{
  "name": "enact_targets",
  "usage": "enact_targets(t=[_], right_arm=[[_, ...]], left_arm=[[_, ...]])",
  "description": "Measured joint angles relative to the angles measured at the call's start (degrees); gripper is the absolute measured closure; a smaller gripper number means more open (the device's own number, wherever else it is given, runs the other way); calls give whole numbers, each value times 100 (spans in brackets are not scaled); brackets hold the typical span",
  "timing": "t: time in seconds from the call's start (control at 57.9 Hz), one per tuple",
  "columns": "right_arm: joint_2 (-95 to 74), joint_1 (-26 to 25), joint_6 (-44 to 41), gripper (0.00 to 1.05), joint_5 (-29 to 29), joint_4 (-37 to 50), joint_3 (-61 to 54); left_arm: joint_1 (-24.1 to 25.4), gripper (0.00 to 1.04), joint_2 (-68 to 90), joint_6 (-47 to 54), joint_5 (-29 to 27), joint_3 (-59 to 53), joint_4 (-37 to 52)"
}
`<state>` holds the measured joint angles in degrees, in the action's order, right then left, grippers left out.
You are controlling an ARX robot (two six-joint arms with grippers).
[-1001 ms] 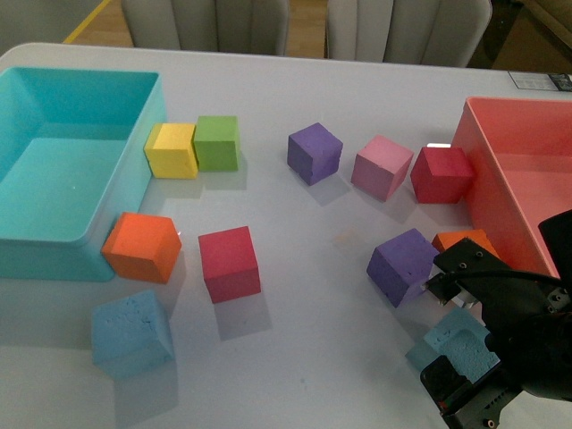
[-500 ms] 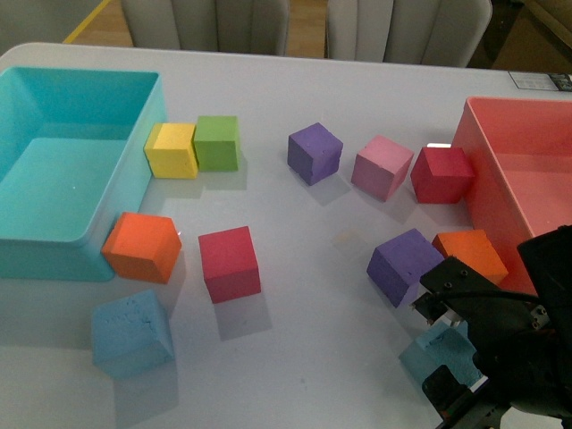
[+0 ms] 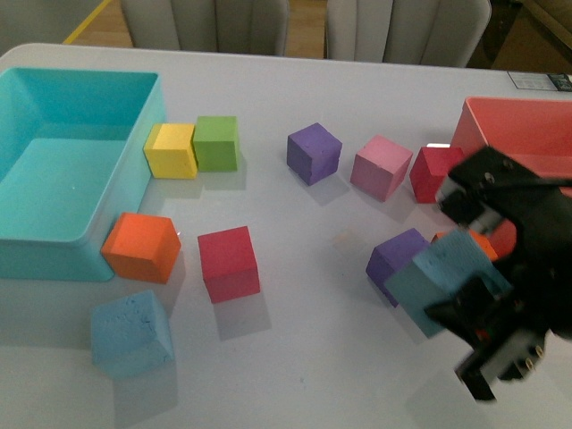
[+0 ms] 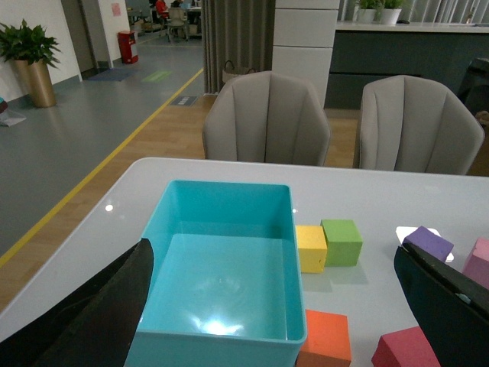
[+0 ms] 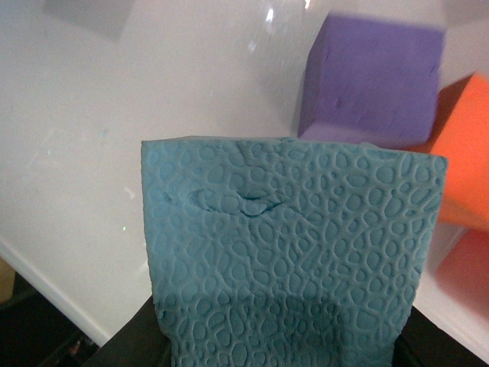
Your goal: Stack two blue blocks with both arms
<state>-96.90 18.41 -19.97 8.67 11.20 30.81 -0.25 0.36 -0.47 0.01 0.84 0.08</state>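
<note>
Speckled light blue block [image 3: 131, 332], cell-patterned teal-blue block [image 3: 442, 277], turquoise bin [image 3: 134, 179], coral-red bin [image 3: 518, 107], purple cube [image 3: 314, 153]

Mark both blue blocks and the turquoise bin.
held blue block [image 3: 458, 270], front view, top face
blue block on table [image 3: 130, 320], front view, top face
turquoise bin [image 3: 143, 147], front view, outer right wall

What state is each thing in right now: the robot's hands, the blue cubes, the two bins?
held light blue foam cube: tilted, clear of the white table.
right hand: shut on the held light blue foam cube.
other light blue foam cube: loose on the table, untouched.
left hand: open, holding nothing.
turquoise plastic bin: empty.
coral plastic bin: partly hidden; the part showing is empty.
</note>
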Motion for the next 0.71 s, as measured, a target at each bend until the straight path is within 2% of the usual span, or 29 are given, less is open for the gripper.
enact_targets(t=[0.345,0.708], right_arm=[[-1578,601,339,64,-341,-579,2487],[-3259,802,369,64,-699,-925,4221]], left_arm=[[0,9,-2,0,0,0,0],[0,9,-2,0,0,0,0]])
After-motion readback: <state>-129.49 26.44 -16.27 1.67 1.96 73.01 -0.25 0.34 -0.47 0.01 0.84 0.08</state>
